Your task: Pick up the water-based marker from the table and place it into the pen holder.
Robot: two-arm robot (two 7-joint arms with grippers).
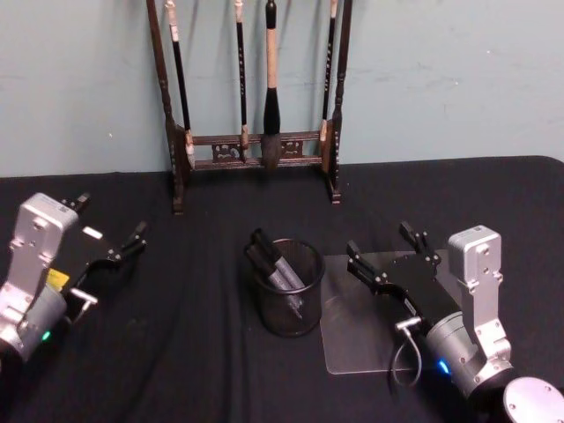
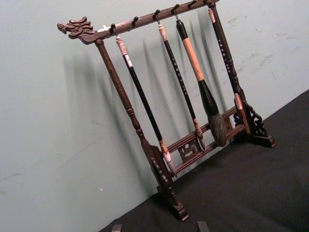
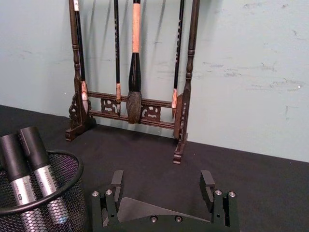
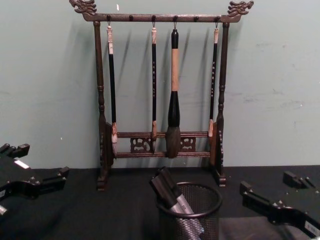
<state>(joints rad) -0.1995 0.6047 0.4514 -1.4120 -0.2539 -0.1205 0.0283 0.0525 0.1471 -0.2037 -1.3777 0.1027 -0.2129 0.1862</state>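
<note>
Markers in the cup, both grippers empty and apart.

Two markers (image 1: 280,264) lean inside the pen holder (image 1: 310,304), black caps up and tilted toward the robot's left, grey barrels down in the mesh. The cup stands on the black table (image 1: 176,352), its right side just over the edge of a clear sheet (image 1: 370,344). Right gripper (image 1: 383,251) rests above that sheet, just right of the cup, fingers spread wide, nothing between them. Left gripper (image 1: 110,231) sits well left of the cup, also wide open and empty. Brush rack (image 1: 256,150) stands at the back against the wall.
</note>
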